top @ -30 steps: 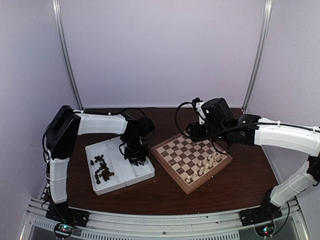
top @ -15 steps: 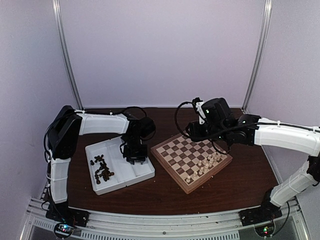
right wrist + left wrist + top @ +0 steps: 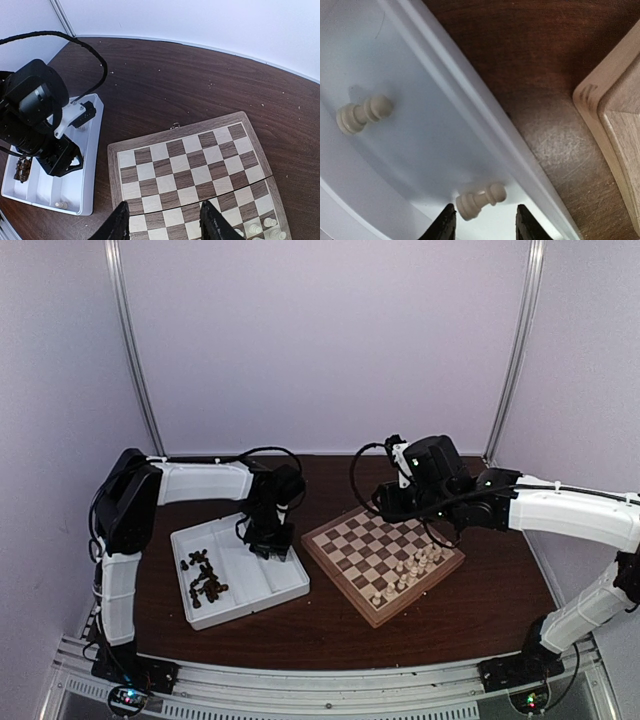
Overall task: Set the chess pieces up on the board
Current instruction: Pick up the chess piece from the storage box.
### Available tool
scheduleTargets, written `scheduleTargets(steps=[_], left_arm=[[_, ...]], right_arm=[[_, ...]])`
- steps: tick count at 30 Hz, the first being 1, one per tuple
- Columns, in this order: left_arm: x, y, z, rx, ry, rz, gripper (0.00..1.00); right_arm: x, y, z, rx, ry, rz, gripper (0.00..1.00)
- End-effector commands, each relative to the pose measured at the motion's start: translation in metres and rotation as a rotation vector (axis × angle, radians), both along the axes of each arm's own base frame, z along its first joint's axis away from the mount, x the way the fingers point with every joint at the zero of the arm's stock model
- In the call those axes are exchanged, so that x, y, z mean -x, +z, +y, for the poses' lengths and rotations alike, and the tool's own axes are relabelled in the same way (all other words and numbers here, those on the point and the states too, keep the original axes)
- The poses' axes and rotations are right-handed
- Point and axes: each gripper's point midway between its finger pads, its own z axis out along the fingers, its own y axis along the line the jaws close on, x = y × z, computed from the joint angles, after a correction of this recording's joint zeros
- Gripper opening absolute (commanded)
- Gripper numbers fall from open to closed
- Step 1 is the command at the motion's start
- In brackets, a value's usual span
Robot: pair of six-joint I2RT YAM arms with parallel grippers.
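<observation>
The thick wooden chessboard with cream and brown squares (image 3: 350, 545) lies on the dark wood table (image 3: 330, 630), beside a white three-compartment plastic tray (image 3: 270, 575). Cream-white turned chess pieces (image 3: 412, 570) stand along the board's near right side. Dark brown pieces (image 3: 203, 578) are heaped in the tray's left compartment, and three cream pawns (image 3: 362, 114) lie toppled in its right. The left gripper (image 3: 486, 222) hangs over one of them, jaws apart, gripping nothing. The right gripper (image 3: 166, 220) hovers above the board, jaws apart and empty.
</observation>
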Motion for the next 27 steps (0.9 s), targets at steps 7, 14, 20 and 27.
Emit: scheduleTargets(steps=[7, 14, 20, 27], left_arm=[[-0.008, -0.001, -0.004, 0.055, -0.253, 0.019, 0.47], [-0.013, -0.006, 0.000, -0.011, -0.453, 0.012, 0.48], [-0.026, -0.004, 0.007, -0.047, -0.439, -0.027, 0.49], [-0.038, -0.001, -0.003, -0.013, -0.416, -0.083, 0.52]], right_arm=[[-0.001, 0.006, -0.002, -0.013, -0.008, -0.006, 0.47], [-0.002, 0.009, 0.002, -0.012, 0.001, -0.006, 0.47], [-0.002, 0.010, 0.002, -0.008, 0.003, -0.006, 0.47], [-0.003, 0.011, 0.003, -0.007, 0.005, -0.006, 0.47]])
